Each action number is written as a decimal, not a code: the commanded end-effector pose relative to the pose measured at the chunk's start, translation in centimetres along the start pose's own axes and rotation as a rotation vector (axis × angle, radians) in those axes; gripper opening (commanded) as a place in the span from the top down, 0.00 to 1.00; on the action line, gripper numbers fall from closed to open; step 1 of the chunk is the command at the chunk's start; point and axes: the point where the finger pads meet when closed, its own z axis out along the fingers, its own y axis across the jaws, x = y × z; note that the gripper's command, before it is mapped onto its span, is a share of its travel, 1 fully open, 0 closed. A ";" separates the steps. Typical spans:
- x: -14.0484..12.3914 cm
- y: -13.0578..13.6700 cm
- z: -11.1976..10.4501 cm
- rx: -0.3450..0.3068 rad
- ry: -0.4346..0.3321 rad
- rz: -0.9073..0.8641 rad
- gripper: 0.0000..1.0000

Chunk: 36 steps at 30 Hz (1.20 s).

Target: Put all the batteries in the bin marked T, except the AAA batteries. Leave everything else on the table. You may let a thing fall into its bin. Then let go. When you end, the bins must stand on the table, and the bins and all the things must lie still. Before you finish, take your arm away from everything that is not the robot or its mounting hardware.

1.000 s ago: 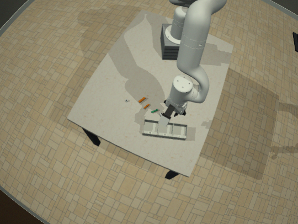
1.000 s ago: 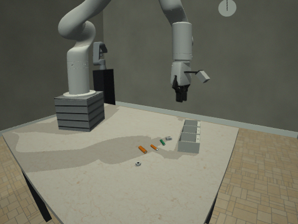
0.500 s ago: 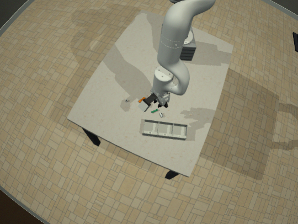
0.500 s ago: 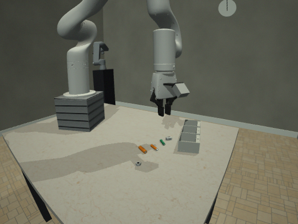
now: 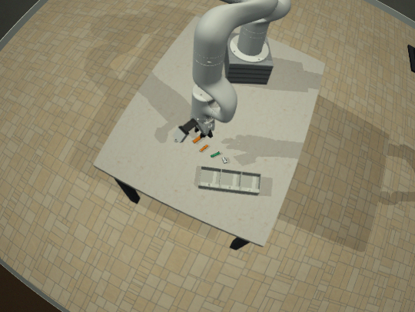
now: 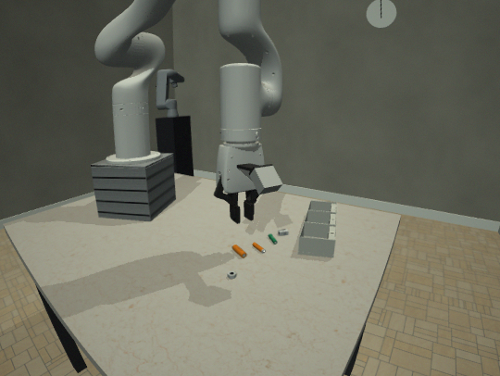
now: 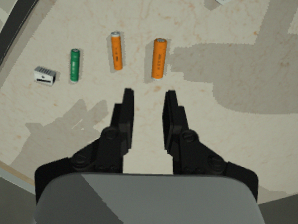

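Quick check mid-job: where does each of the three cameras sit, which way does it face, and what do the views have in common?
Top: high overhead, looking down on the table, arm and bin row.
Exterior: beside the table's corner, facing the arm's base and wall; the gripper hangs open, holding nothing.
Wrist: behind the gripper, looking down past its fingers.
Shared: all show the thick orange battery.

The arm bends down from its shoulder, forearm vertical, wrist pointing straight at the table; the gripper hangs low with its two black fingers partly open, parallel, nothing between them, tips clear of the surface
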 end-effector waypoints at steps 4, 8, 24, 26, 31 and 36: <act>0.4 1.9 0.7 0.018 -0.003 -0.001 0.72; 0.4 1.8 0.7 0.018 -0.003 -0.001 0.72; 0.3 1.3 0.7 0.018 -0.003 -0.001 0.72; 0.3 1.3 0.7 0.018 -0.003 -0.001 0.72; 0.3 1.3 0.7 0.018 -0.003 -0.001 0.72; 0.3 1.3 0.7 0.018 -0.003 -0.001 0.72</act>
